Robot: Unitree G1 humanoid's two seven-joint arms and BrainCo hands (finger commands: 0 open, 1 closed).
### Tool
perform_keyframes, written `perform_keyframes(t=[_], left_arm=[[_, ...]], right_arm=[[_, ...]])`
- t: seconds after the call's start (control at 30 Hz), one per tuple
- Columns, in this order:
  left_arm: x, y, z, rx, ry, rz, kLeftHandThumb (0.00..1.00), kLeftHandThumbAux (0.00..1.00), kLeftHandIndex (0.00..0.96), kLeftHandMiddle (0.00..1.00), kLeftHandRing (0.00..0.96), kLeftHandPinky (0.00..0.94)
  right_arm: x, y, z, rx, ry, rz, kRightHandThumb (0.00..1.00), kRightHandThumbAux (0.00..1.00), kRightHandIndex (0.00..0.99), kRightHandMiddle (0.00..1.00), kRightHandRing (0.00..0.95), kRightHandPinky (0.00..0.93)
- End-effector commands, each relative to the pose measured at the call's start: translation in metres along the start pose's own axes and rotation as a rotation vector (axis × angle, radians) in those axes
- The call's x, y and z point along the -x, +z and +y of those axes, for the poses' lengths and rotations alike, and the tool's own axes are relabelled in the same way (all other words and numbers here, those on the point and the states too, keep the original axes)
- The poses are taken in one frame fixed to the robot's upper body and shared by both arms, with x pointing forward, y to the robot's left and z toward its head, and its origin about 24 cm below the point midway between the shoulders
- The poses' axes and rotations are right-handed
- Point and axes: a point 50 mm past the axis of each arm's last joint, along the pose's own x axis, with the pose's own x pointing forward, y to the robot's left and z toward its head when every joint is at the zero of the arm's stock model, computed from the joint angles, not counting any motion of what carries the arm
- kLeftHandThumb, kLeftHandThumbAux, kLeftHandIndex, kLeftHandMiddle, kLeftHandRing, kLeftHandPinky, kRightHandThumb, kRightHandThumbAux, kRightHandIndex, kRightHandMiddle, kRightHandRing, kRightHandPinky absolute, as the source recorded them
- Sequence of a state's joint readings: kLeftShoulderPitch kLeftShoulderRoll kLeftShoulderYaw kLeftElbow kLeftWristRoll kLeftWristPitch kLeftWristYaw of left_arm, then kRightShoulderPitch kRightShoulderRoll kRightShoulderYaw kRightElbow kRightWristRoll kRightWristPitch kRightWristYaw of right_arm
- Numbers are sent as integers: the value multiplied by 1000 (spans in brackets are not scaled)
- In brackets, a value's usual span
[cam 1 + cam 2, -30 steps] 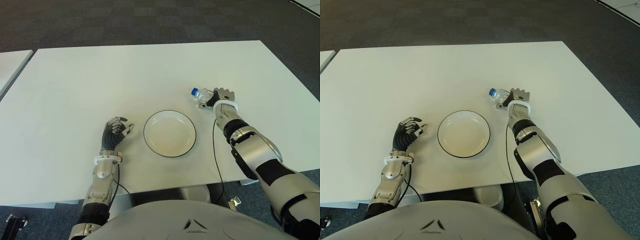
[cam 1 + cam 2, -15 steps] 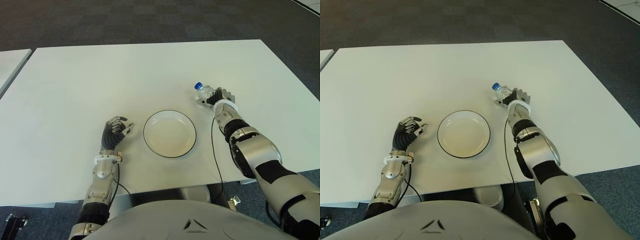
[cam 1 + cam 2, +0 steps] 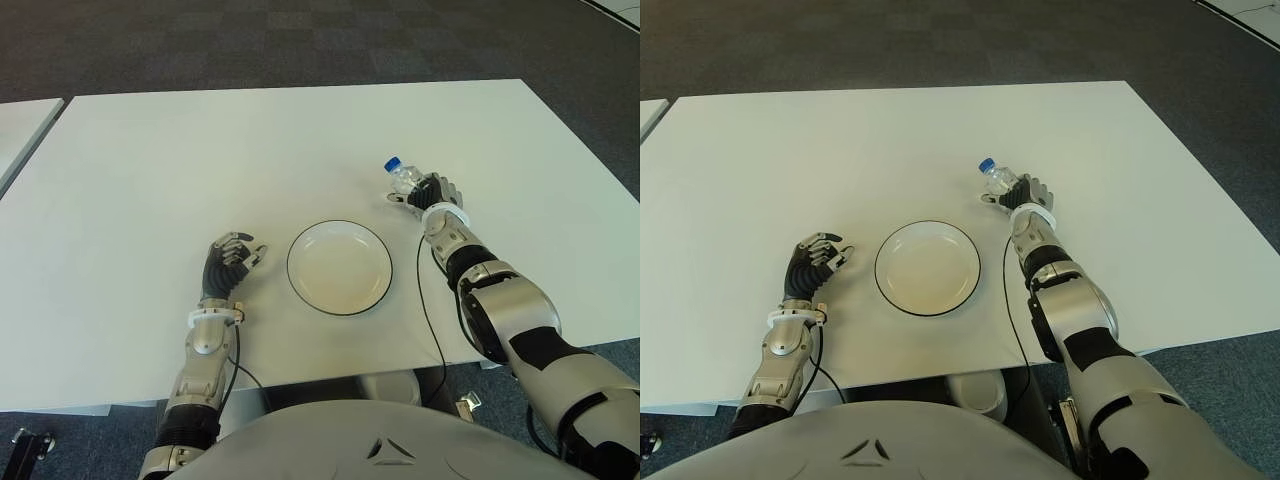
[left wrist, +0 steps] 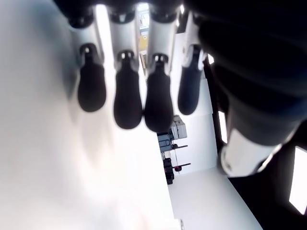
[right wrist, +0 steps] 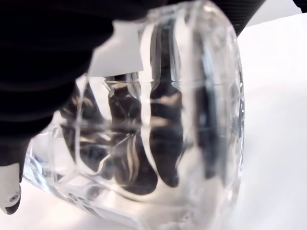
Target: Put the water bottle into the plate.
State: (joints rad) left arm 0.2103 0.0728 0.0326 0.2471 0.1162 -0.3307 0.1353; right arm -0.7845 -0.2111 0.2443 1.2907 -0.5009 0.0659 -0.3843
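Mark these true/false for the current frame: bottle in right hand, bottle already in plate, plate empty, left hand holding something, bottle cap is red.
1. The right hand grips the water bottle. True.
2. The water bottle lies in the plate. False: it is held beyond the plate's right side, not over it.
3. The plate holds nothing. True.
4. The left hand holds something. False: it holds nothing, fingers loosely curled, left of the plate.
5. The bottle cap is red. False: it is blue.

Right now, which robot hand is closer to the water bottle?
The right hand. Its fingers are wrapped around the water bottle, beyond the plate's right side. The left hand holds nothing and shows on the plate's other side, far from the bottle.
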Motion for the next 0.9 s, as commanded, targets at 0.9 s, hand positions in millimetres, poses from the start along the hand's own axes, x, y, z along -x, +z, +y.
perform_keyframes(t=[0.9], left_arm=[[3, -7, -3, -5, 16, 48, 706, 715, 436, 680, 658, 632]], right_arm=[[42, 61, -1, -153, -167, -690, 707, 724, 439, 888, 890, 881]])
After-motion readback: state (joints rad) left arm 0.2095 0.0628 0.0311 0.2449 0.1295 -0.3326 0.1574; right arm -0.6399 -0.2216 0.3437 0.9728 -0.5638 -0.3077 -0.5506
